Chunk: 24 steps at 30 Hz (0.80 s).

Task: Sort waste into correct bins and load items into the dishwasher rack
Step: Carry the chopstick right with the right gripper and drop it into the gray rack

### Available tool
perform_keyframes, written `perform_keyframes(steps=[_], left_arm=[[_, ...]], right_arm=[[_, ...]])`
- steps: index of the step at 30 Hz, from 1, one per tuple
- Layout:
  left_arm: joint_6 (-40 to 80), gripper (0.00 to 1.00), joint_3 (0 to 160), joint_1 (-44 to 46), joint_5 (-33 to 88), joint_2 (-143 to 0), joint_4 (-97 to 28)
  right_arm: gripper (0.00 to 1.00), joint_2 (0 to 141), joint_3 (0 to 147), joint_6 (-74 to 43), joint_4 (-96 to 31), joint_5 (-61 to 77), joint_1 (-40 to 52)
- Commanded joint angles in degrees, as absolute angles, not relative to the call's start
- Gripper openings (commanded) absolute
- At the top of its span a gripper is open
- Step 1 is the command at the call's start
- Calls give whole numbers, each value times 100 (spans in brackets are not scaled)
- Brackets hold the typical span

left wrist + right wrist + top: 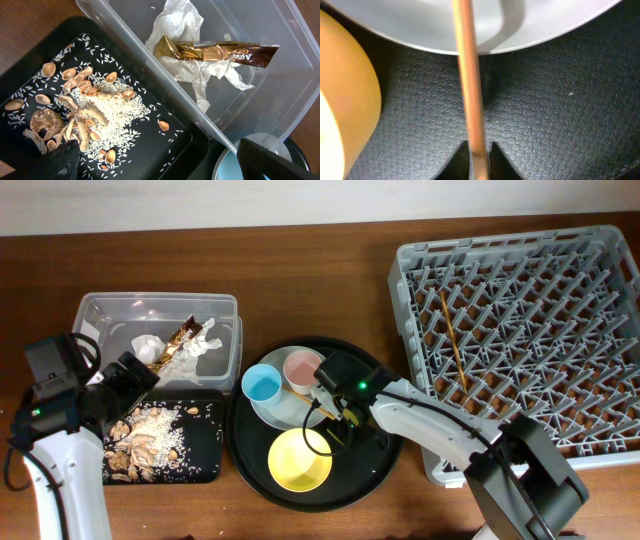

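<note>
Low in the frame, the right end effector [481, 152] is clamped on a chopstick [466, 75] that crosses the plate [530, 25] rim. The left end effector [157, 152] stands wide apart.

The claw [479, 150] pinches a chopstick [467, 75] above a black tray [560, 120]. The chopstick crosses the plate [420, 25] rim. A yellow bowl [345, 100] sits left.

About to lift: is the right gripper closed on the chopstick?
Shut on it: wrist view shows the right gripper pinching the chopstick, fingers tight against both its sides.
</note>
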<state>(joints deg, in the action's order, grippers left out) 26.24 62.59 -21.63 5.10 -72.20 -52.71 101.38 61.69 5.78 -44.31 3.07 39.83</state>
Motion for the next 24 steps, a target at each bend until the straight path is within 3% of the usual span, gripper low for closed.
perform_keyframes(steps=[1,17,21,24], left_arm=[[2674,99,6353,-2191,506,-7122,-5258],[2676,99,6353,-2191,506,-7122,-5260],[2676,99,6353,-2191,506,-7122,-5260],[2676,99,6353,-2191,506,-7122,-5258]], right_arm=[[4,10134,6213,423,-4466,316,3968],[4,10112,8777,401,-6615,508,3879],[4,10106,9249,399,-6884,357,3417],[4,10106,9426,403,-7026,357,2582]])
